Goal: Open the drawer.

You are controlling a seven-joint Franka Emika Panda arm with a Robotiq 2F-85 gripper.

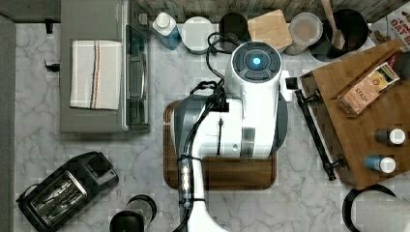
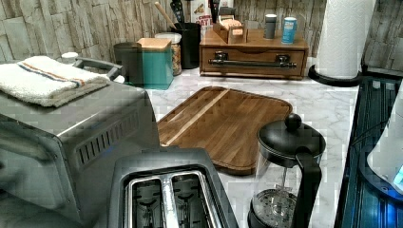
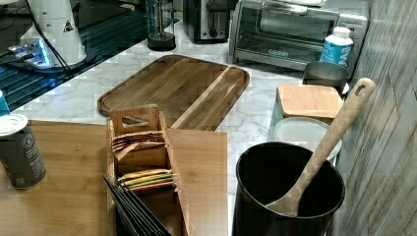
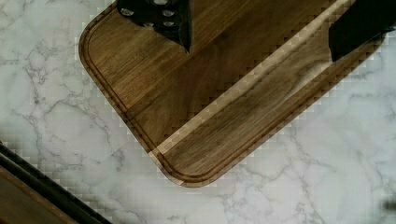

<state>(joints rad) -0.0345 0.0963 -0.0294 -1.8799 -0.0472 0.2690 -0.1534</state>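
Drawer (image 2: 252, 53): at the back of the surface (image 1: 135, 159), at 12 o'clock from the serving board (image 2: 223, 123) in the left view; at 3 o'clock from the arm (image 1: 251, 111) in the top view; front flush with its wooden case, so closed.
Handle (image 2: 252, 62): long black bar on two posts across the drawer front; in the wrist view seen as a dark strip in one corner, cut off by the frame.
Gripper (image 4: 260, 51): above the serving board, apart from the handle; fingers (image 4: 163, 21) spread wide, nothing between them, only their tips visible against the frame edge.
Serving board: mostly covered by the arm in the top view, with only its rim visible at 6 and 9 o'clock.
Case top (image 3: 201, 167): tea box (image 3: 140, 147) and small bottles on it; drawer front hidden from the right view, case cut off at the frame edge.
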